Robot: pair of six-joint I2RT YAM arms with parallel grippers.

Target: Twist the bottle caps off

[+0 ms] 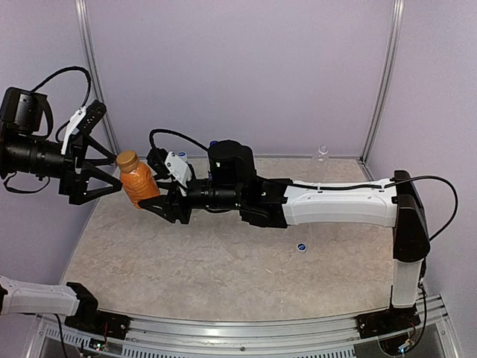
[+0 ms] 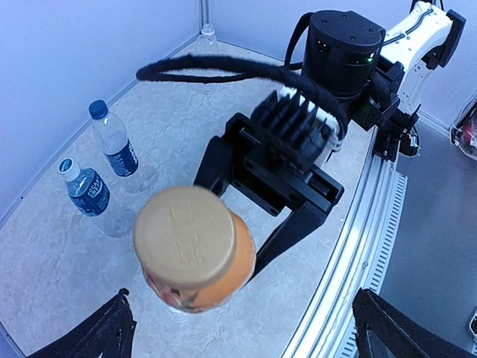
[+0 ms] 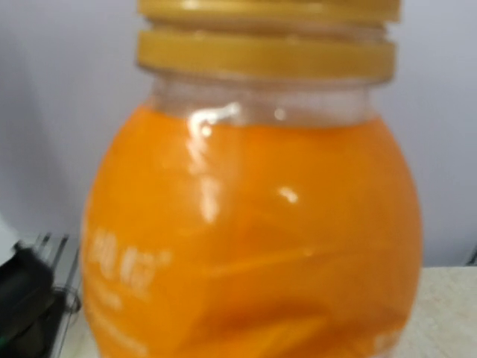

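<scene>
The short bottle of orange liquid (image 1: 139, 186) is held tilted above the table, its orange-brown cap (image 1: 127, 159) on. My right gripper (image 1: 152, 200) is shut on its body; its fingers (image 2: 289, 233) straddle the bottle (image 2: 237, 272) in the left wrist view. The bottle (image 3: 253, 239) and its cap (image 3: 267, 41) fill the right wrist view. My left gripper (image 1: 113, 173) is open, just left of the cap (image 2: 186, 235) and not touching it. Two blue-labelled bottles (image 2: 118, 148) (image 2: 91, 195) stand capped on the table.
A loose blue cap (image 1: 302, 247) lies on the table to the right of centre. A small clear bottle (image 1: 322, 153) stands at the back wall and also shows in the left wrist view (image 2: 207, 33). The metal rail (image 2: 350, 261) runs along the table's near edge.
</scene>
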